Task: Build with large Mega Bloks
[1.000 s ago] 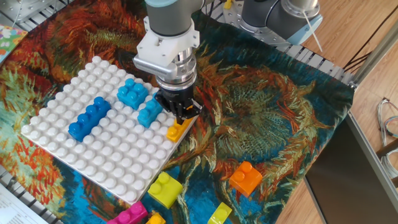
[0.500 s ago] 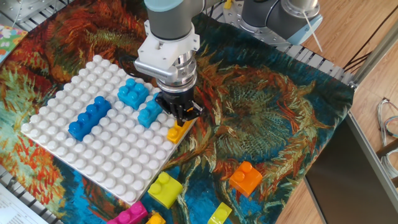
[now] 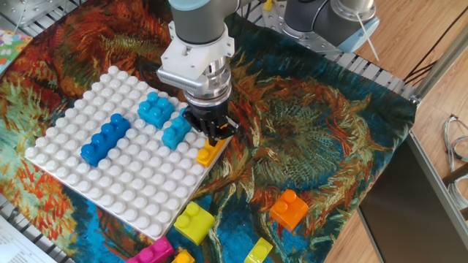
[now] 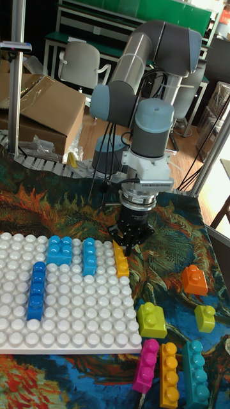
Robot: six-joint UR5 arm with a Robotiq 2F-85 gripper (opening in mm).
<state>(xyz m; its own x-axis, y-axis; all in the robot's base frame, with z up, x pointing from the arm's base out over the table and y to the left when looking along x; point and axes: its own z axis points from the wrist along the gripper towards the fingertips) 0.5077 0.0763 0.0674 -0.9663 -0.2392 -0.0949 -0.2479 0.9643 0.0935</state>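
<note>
My gripper (image 3: 213, 136) (image 4: 130, 248) points straight down at one edge of the white baseplate (image 3: 117, 186) (image 4: 76, 319). Its fingers look closed around the far end of a long orange brick (image 3: 208, 153) (image 4: 121, 262), which lies along that edge. Three bricks are seated on the plate: a dark blue brick (image 3: 104, 137) (image 4: 37, 289), a square light blue brick (image 3: 156, 109) (image 4: 60, 249) and a narrow light blue brick (image 3: 176, 131) (image 4: 89, 255). The narrow one is just beside the fingers.
Loose bricks lie on the patterned cloth in front of the plate: a lime brick (image 3: 193, 221) (image 4: 151, 319), an orange brick (image 3: 289, 209) (image 4: 194, 279), a pink brick (image 3: 153, 252) (image 4: 146, 364), a yellow brick (image 3: 258, 250) and a teal brick (image 4: 196, 374). A second arm's base (image 3: 329, 18) stands at the back.
The gripper has barely shifted over the orange brick's end. No brick has moved.
</note>
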